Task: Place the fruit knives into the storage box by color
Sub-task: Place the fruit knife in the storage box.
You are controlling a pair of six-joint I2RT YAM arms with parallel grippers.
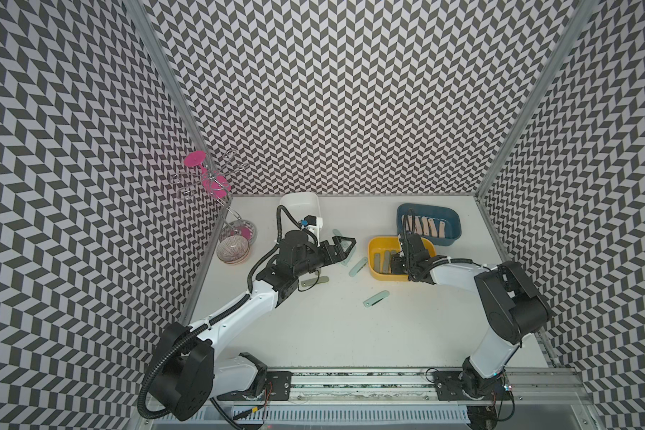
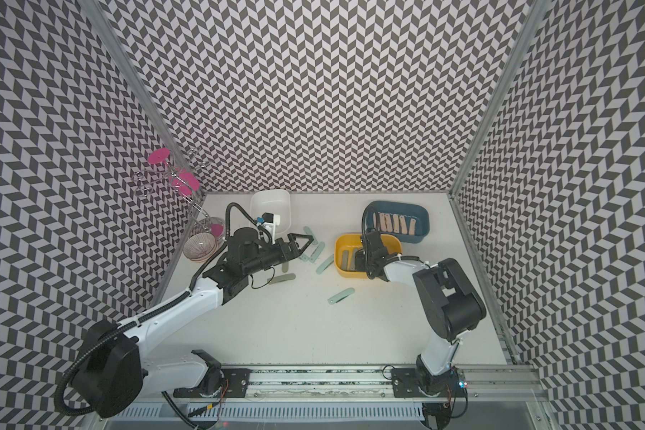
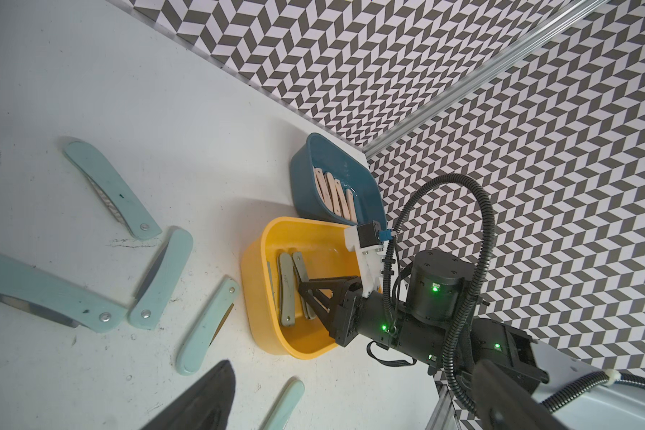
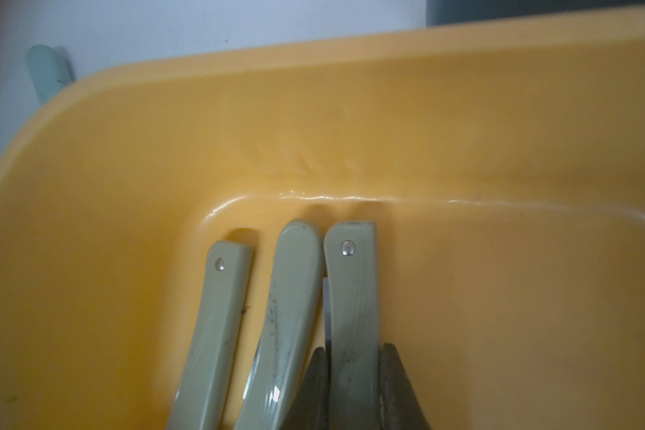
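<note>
Diffuse light, soft shadows; top views bowed at edges; right wrist view blurry, glare on yellow bin (image 4: 350, 111).

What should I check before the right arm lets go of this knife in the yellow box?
1. Right gripper shut on the held knife: ok.
2. Held knife inside the yellow box, beside two olive knives: ok.
3. Yellow box holds only olive ones: ok where visible; the arm hides part.
4. Left gripper open, empty, apart from the yellow box: ok.
5. Table cleared: not ok; mint knives and a loose olive knife lie on it.
6. White box empty: cannot tell; the left arm covers part.
</note>
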